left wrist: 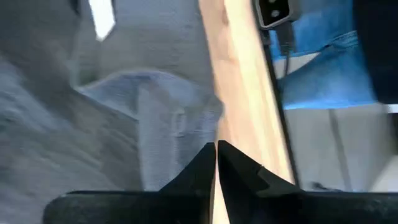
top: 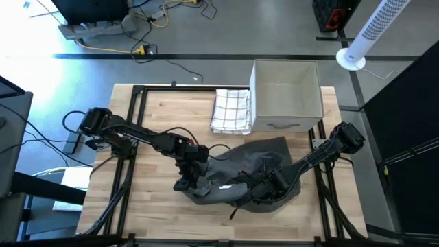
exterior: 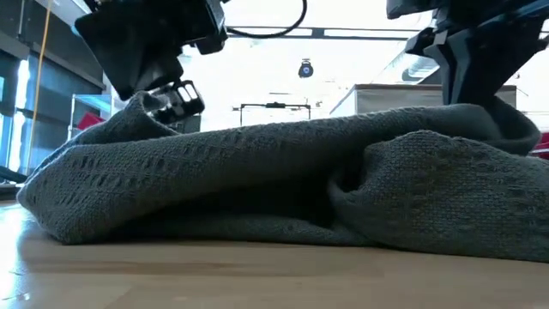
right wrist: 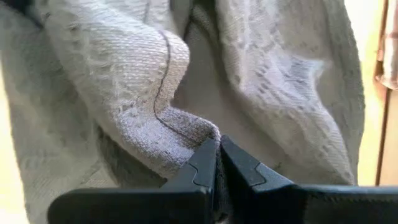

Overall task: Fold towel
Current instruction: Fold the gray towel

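Observation:
A grey knitted towel (top: 250,171) lies crumpled on the wooden table (top: 158,123), right of centre; in the low view the towel (exterior: 283,172) forms a long low heap. My left gripper (top: 190,180) is shut at the towel's left end. My right gripper (top: 266,186) is shut on the towel's near right part. The heap rests on the table along its underside, with its left end raised toward the left gripper (exterior: 171,99). My left gripper is beside the towel's left edge (left wrist: 202,127), with no cloth between its two fingertips, coming from above and pointing down. The cloth there is raised into a small peak (exterior: 141,107); the rest lies slack on the table. My right gripper pinches a rounded fold of the towel (right wrist: 198,132) between its two fingers (right wrist: 202,163), with a seam line running over the fold. The cloth bunches up slack around the fingertips. The rest of the towel stays on the table.
A folded white checked cloth (top: 231,110) lies at the far middle of the table, next to a pale open box (top: 287,96) at the far right. Bare wood shows on the table's left half and along its near edge (top: 158,213).

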Robot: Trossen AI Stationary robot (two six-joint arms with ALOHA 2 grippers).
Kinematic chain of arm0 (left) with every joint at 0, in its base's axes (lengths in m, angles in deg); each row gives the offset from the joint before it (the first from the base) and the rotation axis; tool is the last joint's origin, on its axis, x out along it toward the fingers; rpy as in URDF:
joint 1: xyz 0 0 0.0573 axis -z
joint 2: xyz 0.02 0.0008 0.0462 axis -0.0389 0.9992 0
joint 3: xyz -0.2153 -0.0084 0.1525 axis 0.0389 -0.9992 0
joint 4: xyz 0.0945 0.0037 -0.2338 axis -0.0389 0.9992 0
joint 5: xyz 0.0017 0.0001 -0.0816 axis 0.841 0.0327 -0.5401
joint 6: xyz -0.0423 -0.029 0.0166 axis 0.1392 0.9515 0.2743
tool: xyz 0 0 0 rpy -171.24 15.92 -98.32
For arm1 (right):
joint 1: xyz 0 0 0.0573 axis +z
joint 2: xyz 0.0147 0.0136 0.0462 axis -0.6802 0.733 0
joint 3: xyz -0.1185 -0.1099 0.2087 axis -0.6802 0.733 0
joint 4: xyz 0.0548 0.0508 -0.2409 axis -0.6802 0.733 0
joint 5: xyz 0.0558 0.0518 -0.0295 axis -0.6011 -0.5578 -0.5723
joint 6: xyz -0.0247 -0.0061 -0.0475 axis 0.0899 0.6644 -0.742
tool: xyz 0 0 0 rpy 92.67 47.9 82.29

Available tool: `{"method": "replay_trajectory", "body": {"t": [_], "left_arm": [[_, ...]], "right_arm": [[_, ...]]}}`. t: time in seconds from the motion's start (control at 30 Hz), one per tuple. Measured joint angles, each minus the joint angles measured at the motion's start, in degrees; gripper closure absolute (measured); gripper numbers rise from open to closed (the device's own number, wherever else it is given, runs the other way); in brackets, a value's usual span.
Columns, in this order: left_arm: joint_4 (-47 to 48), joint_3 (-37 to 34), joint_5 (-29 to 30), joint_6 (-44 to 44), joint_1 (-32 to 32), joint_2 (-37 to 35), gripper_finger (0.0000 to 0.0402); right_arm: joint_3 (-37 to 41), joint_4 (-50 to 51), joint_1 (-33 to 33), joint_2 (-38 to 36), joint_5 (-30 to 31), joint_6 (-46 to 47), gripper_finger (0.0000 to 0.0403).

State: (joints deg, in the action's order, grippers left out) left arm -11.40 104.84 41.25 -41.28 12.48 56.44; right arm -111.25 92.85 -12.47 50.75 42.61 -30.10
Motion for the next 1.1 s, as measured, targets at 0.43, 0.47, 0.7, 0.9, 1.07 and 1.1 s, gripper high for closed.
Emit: {"method": "replay_trajectory", "body": {"t": [0.43,0.47,0.7,0.9,1.07,1.1], "left_arm": [[3.62,-0.02,2.99,-3.03,-6.49,-2.57,0.0301],[3.63,0.00,3.77,-3.75,-6.91,-2.76,0.0298],[3.35,-0.02,5.93,-8.78,-7.69,-2.97,0.0282],[0.48,-0.04,4.84,-11.15,-7.81,-2.97,0.0279],[-1.89,-0.60,4.28,-13.86,-7.45,-2.32,0.0279],[-2.07,-0.63,3.37,-13.89,-7.46,-1.90,0.0279]], "right_arm": [[0.00,-0.02,-0.35,0.00,-0.98,0.28,0.0402],[0.00,-0.02,-0.37,0.00,-1.01,0.28,0.0402],[0.00,-0.02,-0.37,0.00,-1.11,2.07,0.0402],[0.00,-0.31,-0.39,0.00,-1.11,2.40,0.0402],[0.00,-0.87,-0.37,0.00,-1.11,2.40,0.0402],[0.00,-0.87,-0.37,0.00,-1.14,2.40,0.0402]]}}
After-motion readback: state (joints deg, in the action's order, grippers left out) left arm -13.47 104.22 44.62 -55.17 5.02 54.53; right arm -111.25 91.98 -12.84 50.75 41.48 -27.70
